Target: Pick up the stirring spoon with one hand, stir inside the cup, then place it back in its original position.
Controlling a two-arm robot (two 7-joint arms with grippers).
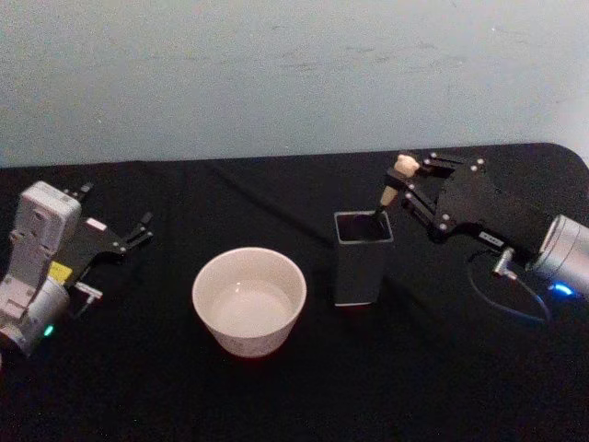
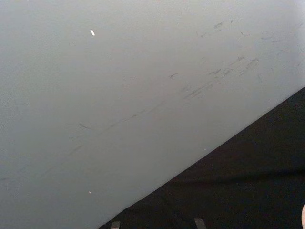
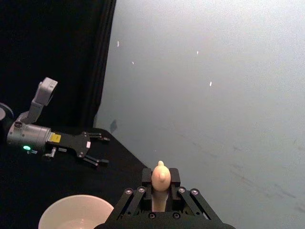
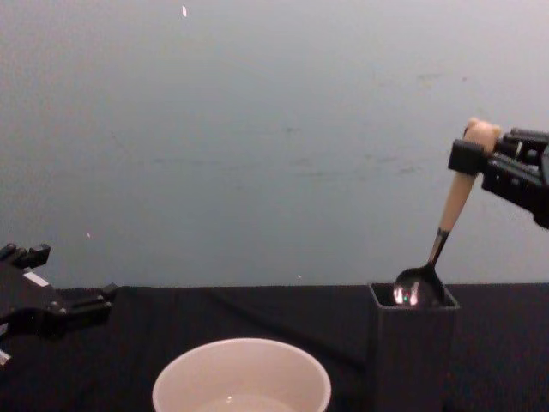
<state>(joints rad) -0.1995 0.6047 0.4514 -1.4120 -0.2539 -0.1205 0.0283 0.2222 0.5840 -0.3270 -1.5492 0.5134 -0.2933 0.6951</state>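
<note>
On the black tabletop (image 1: 276, 405) in the head view, one cream-white cup (image 1: 249, 300) is sitting at centre, with one dark square holder box (image 1: 363, 257) standing just beside it on the robot's right. The right end effector (image 1: 406, 180) is reaching in from the right and clamping the bear-head top of the one stirring spoon (image 1: 395, 180), whose dark lower part is leaning into the box. The left end effector (image 1: 140, 230) is lying idle at the far left, well apart from the cup, with its fingers spread.

In the left wrist view, a pale wall (image 2: 119, 86) and a strip of black cloth are showing.

In the right wrist view, the right end effector (image 3: 161, 190) is pinching the spoon's beige knob (image 3: 160, 175) between its fingers, and the cup's rim (image 3: 76, 202) is showing beyond it.

In the chest view, the stirring spoon (image 4: 456, 199) is hanging tilted, and its shiny bowl (image 4: 415, 287) is sitting level with the mouth of the holder box (image 4: 412, 352).

The risk from here, as I judge it: the bowl could catch the thin box wall during a sideways move and tip the narrow box, or the smooth knob could slip out of a grip placed so high.
</note>
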